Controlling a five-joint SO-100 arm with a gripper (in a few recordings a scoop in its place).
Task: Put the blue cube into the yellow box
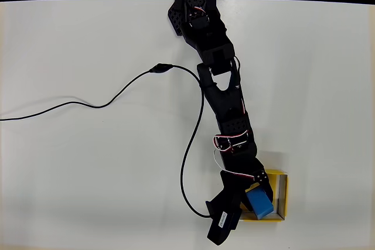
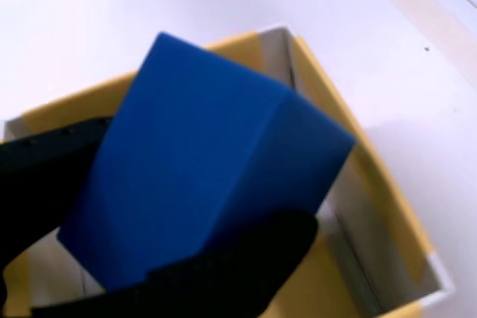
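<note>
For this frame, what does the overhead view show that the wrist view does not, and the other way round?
Overhead alone: the whole black arm reaching across the white table, and a black cable trailing across it. Wrist alone: a close look at the black fingers pressed against the blue cube's sides, and the white inner walls of the yellow box. Both: the hand shut on the blue cube, over the yellow box.
</note>
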